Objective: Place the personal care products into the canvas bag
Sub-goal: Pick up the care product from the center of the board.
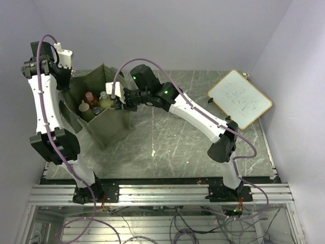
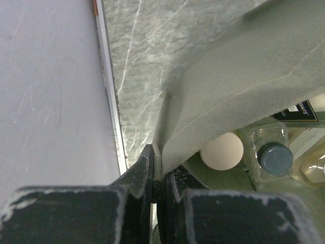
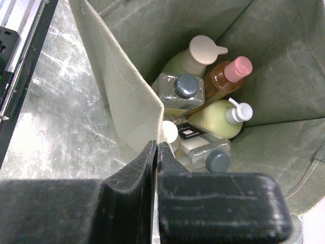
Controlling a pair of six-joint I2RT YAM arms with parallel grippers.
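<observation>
Bottles (image 3: pixel 216 119) inside canvas bag (image 3: pixel 277 63)

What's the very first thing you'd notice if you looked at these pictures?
The tall olive canvas bag on the left of the table, packed with bottles: orange, yellow-green and clear ones with dark caps. Both arms pinch its rim, with the left end effector and the right end effector each shut on the fabric. A whiteboard lies at the far right of the table.
</observation>
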